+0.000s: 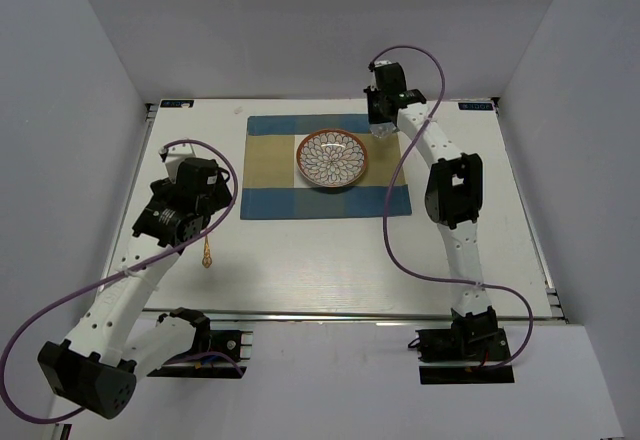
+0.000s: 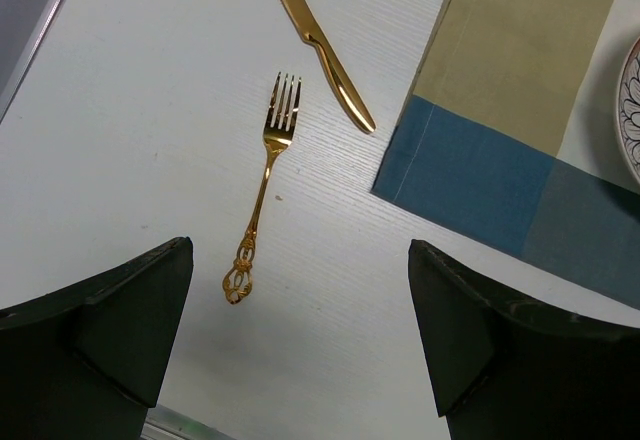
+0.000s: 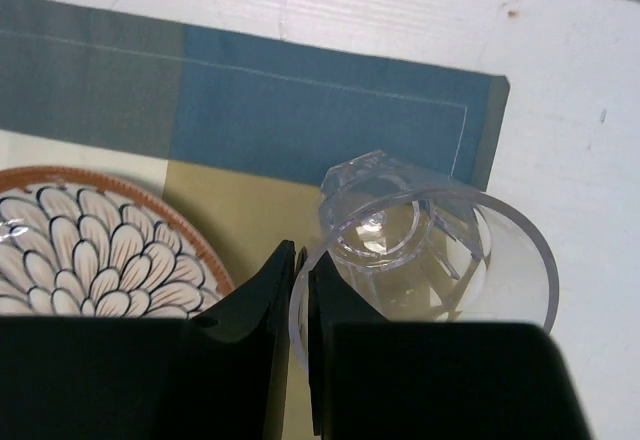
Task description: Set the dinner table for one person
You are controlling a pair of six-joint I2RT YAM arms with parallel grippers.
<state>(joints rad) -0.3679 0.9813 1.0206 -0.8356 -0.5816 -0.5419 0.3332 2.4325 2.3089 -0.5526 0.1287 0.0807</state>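
R end effector (image 3: 300, 265) pinches glass (image 3: 425, 245) rim by placemat (image 3: 300, 100) corner.
Looks light, slick, breakable; L end effector (image 2: 300, 330) wide.

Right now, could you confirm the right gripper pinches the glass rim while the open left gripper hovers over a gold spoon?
Not a spoon: the left wrist view shows a gold fork below the open left gripper. The right gripper does pinch the glass by its rim.

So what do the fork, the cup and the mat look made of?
The fork looks like gold-finished metal: shiny, ornate pierced handle. The cup is clear plastic or glass, unclear which: see-through, faceted base. The mat looks like matte cloth: stitch line along its edge.
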